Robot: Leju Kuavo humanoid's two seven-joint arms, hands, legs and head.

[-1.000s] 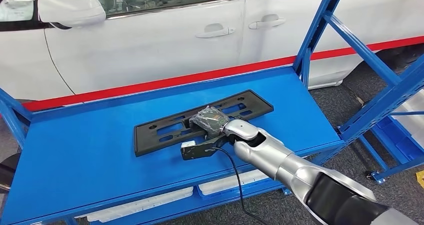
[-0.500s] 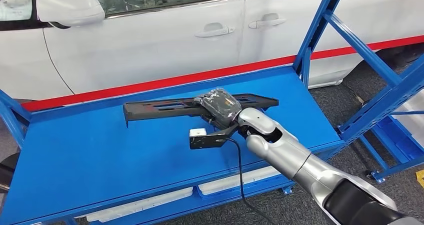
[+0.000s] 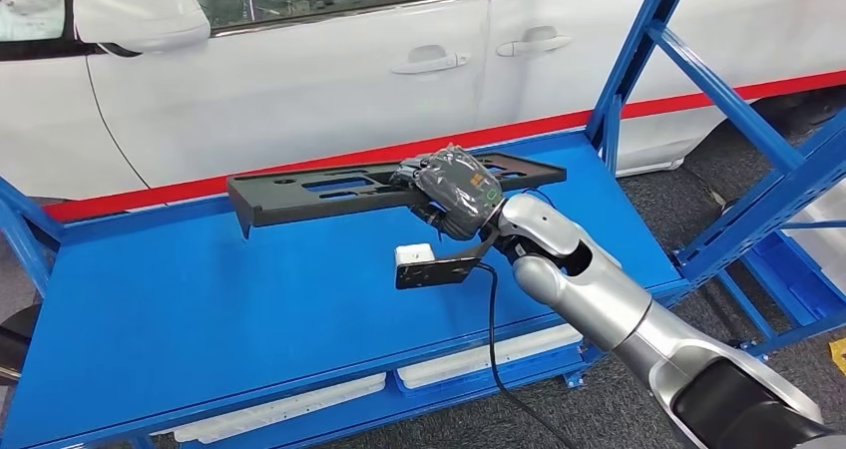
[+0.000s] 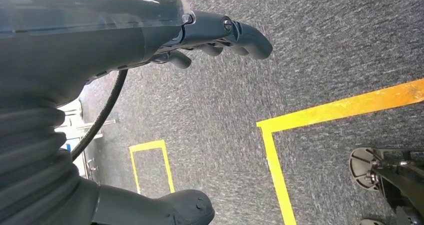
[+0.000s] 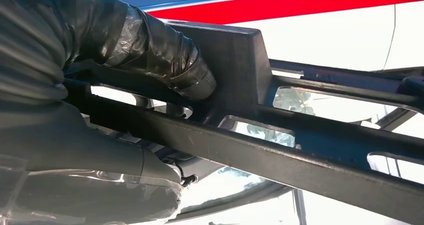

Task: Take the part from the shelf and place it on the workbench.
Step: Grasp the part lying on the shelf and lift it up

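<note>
Black and slotted, the long flat part (image 3: 339,187) hung clear above the blue shelf (image 3: 200,309), raised off the deck and tipped so that its edge faced the head camera. The right hand (image 3: 454,192) gripped it near its middle – fingers wrapped over the far face, the silver right arm (image 3: 599,304) reaching in from the lower right. A small black bracket with a white block (image 3: 419,261) stuck out beneath the wrist, and a black cable (image 3: 494,349) trailed down from it past the shelf's front edge.

From the right wrist, the thumb (image 5: 175,67) lay pressed against a solid panel of the part (image 5: 310,150), with the part's bars and open slots running away across the picture – a white car body with a red stripe (image 5: 300,0) showed through and above them.

Behind the shelf stood the white car (image 3: 329,70), its door handles (image 3: 429,65) and wing mirror (image 3: 140,12) in plain sight. Blue uprights (image 3: 638,45) of the rack rose at the right.

The left hand (image 4: 220,32) hung over grey carpet (image 4: 320,50) marked with yellow tape lines (image 4: 340,107). Its dark fingers (image 4: 250,37) were loosely extended and apart from the thumb (image 4: 185,212), with nothing between them.
</note>
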